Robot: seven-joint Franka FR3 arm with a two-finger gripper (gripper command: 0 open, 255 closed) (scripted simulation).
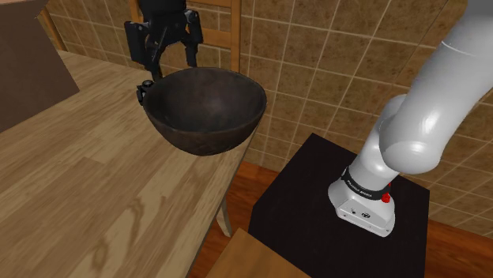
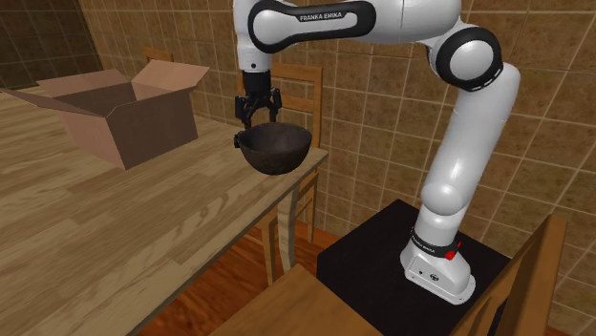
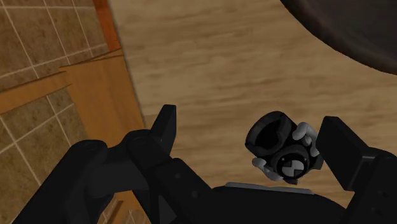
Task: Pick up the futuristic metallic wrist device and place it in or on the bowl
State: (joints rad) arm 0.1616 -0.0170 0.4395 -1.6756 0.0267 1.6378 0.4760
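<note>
Though open, claw (image 3: 250, 122) over wood table (image 3: 222, 63) nr tiled wall (image 1: 332, 47).

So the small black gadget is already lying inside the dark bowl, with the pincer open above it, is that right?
Not inside the bowl: the wrist view shows the gadget lying on the wooden table beside it, with the pincer open above it.

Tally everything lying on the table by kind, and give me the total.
dark bowl: 1
black-and-grey wrist device: 1
open cardboard box: 1
Total: 3
</note>
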